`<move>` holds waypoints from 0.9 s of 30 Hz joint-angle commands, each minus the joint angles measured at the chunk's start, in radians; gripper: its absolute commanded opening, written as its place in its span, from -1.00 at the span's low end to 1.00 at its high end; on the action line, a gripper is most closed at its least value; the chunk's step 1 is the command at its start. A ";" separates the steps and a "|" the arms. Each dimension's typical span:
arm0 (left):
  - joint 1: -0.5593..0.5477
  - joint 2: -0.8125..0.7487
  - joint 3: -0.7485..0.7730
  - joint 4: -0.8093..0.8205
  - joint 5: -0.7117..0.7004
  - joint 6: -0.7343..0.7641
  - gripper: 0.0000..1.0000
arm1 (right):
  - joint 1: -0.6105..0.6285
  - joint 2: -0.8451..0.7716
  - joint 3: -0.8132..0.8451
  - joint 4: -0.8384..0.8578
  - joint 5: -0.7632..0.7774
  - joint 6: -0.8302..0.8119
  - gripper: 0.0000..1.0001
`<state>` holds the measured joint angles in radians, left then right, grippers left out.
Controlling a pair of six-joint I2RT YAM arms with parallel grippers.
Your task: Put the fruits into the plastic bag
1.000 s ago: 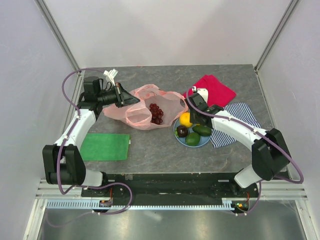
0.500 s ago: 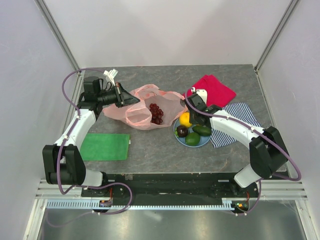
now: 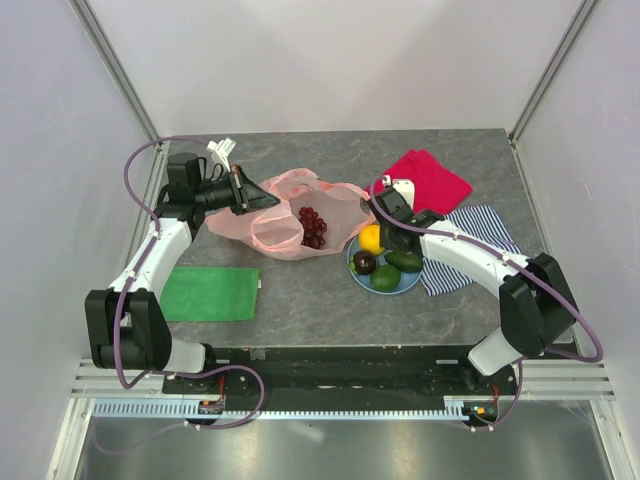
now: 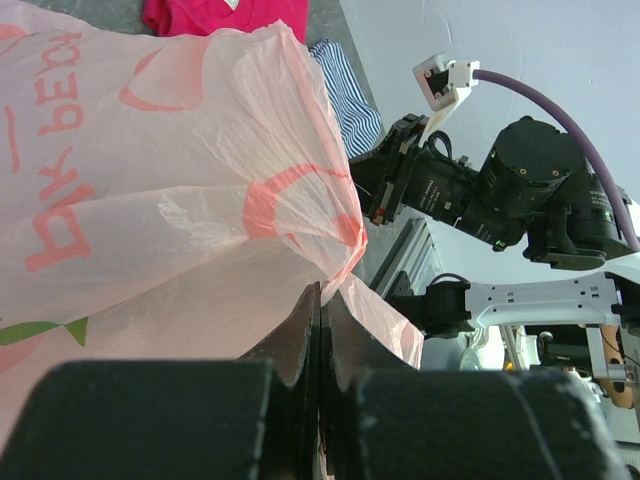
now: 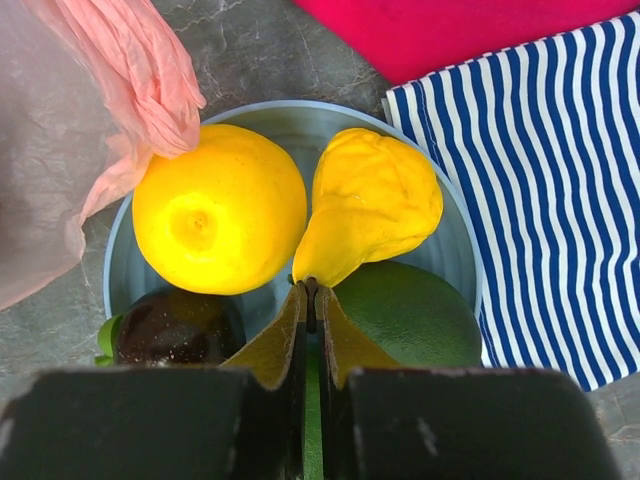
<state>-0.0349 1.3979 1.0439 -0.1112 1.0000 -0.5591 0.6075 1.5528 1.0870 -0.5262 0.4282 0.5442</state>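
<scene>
The pink plastic bag (image 3: 300,215) lies at the back centre with a dark red grape bunch (image 3: 312,228) inside. My left gripper (image 4: 320,295) is shut on a fold of the bag (image 4: 150,200) and holds its edge up. On the blue plate (image 5: 270,112) lie a yellow citrus (image 5: 218,208), a yellow pear (image 5: 372,205), a green avocado (image 5: 410,310) and a dark round fruit (image 5: 178,325). A green lime (image 3: 385,277) sits at the plate's near side. My right gripper (image 5: 311,292) is shut on the pear's stem, low over the plate (image 3: 400,290).
A red folded cloth (image 3: 432,178) lies behind the plate and a blue-striped cloth (image 3: 480,245) to its right. A green cloth (image 3: 210,293) lies near the left arm. The bag's loose edge (image 5: 140,80) touches the citrus.
My right gripper's jaws have closed onto the pear's stem after the arm shifted slightly left. The left gripper and the bag have not moved.
</scene>
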 commanded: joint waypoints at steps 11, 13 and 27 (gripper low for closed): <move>0.003 -0.013 0.022 0.005 0.017 0.034 -0.97 | -0.002 -0.095 0.044 -0.075 0.081 -0.027 -1.00; 0.003 -0.014 0.022 0.007 0.017 0.034 -0.97 | 0.000 -0.109 0.045 -0.078 0.089 -0.029 -1.00; 0.003 -0.016 0.022 0.005 0.020 0.036 -0.97 | 0.000 -0.226 0.112 -0.144 0.051 -0.046 -1.00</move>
<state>-0.0349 1.3975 1.0439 -0.1112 1.0004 -0.5591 0.6075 1.4029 1.1191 -0.6579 0.5163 0.5175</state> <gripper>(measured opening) 0.022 0.076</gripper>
